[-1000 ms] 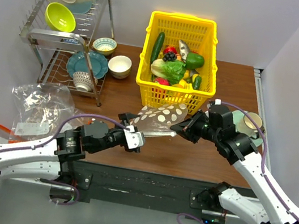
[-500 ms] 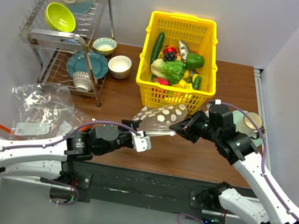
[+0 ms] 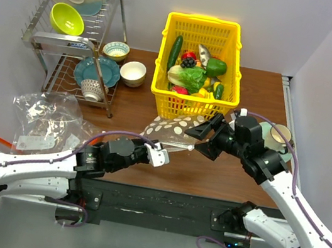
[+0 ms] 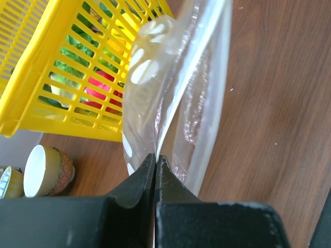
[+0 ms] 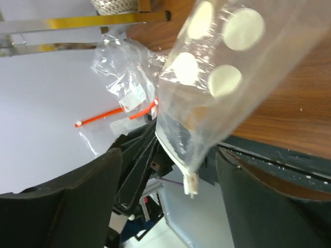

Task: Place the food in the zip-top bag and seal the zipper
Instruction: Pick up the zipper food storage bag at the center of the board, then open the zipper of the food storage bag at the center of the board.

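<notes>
L claw (image 4: 155, 160) is shut tight, tips pinching the edge of the zip-top bag (image 3: 175, 129). Bag fans out straight ahead of those tips, white dots showing on its left side in the L wrist view. R claw (image 3: 205, 141) is open, jaws spread wide w/ the bag's other end btwn them; can't tell if either finger touches the plastic. Zipper (image 3: 178, 145) runs from L claw's tips across toward R claw. A small white tab (image 5: 190, 184) at the bag's corner hangs in R claw's gap. Food (image 3: 193, 74) sits in the yellow basket (image 3: 203, 21), just beyond the bag, ahead of both claws, touching neither.
</notes>
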